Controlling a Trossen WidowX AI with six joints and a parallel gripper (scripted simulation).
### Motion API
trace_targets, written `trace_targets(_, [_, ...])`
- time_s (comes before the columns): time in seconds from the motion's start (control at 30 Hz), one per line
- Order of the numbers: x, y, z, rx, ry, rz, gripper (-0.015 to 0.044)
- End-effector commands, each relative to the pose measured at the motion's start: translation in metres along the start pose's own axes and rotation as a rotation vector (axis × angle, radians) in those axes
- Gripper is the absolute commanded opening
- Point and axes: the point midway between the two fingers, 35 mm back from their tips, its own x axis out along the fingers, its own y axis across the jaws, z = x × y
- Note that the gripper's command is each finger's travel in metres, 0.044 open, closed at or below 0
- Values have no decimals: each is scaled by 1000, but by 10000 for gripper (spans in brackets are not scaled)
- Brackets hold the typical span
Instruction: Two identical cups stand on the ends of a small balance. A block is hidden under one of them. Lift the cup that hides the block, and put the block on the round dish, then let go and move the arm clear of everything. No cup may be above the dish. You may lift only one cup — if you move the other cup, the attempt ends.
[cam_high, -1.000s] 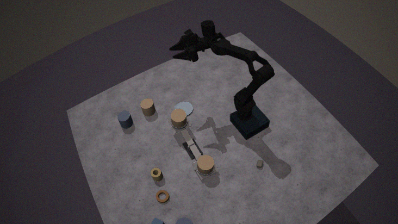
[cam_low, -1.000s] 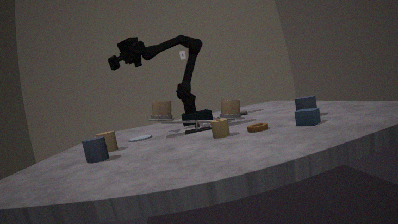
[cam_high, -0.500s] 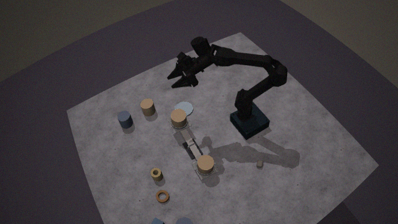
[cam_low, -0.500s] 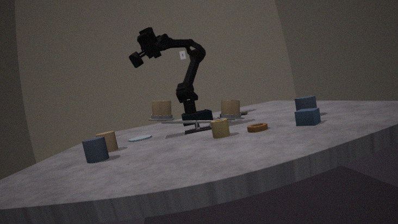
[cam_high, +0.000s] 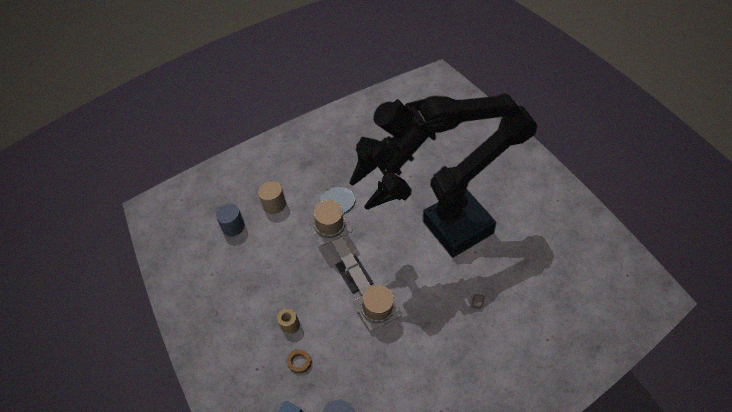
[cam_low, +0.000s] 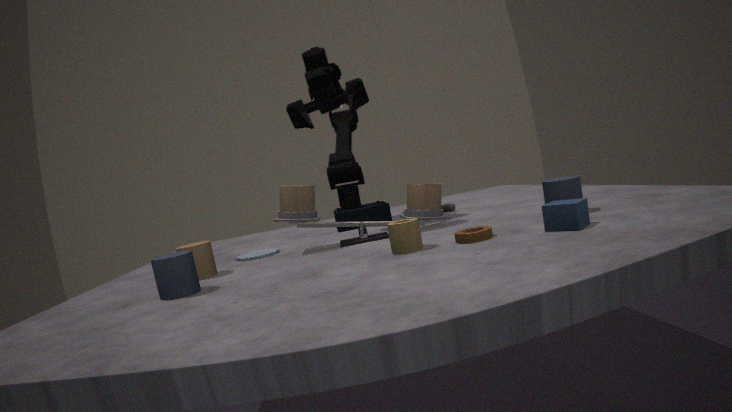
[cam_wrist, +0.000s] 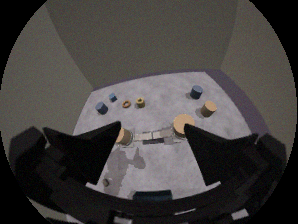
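High above the grey mat (cam_high: 512, 327), the gripper (cam_high: 369, 190) is hanging with its fingers spread wide and nothing between them, tips pointing down toward 8 o'clock in the top view. Behind it the black arm (cam_high: 481, 148) is folding back on itself: one link is rising from the dark base (cam_high: 461, 225) toward 1 o'clock, the next is reaching across toward 9 o'clock, with the wrist dropping from there. In the exterior view the gripper (cam_low: 327, 110) is sitting well above both cups.

Just at 8 o'clock of the fingertips, the round dish (cam_high: 339, 197) is lying flat and pale blue, partly covered from this angle by the near cup (cam_high: 327, 217). That cup is standing upright on one end pad of the balance (cam_high: 350, 266), whose long beam is running from 11 o'clock to 5 o'clock; the far cup (cam_high: 378, 302) is standing upright on the other end. Whichever cup covers the block cannot be told.

Open mat is lying between the balance and the base, crossed by the arm's shadow, with a small grey object (cam_high: 477, 300) at 3 o'clock of the far cup. Off at 9 o'clock of the near cup, a tan cylinder (cam_high: 271, 197) and a blue cylinder (cam_high: 229, 219) are standing close together. Two rings (cam_high: 294, 340) are resting at 8 o'clock of the far cup, near the mat's lower edge.
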Motion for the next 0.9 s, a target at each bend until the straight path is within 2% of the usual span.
trace_targets(0.0, [-8, 8, -27, -82, 78, -20, 440])
trace_targets(0.13, [-19, 12, -49, -175, 138, -39, 440])
trace_targets(0.37, [-18, 14, -49, -195, 150, -33, 440])
trace_targets(0.87, [16, 48, -35, -541, 339, 83, 440])
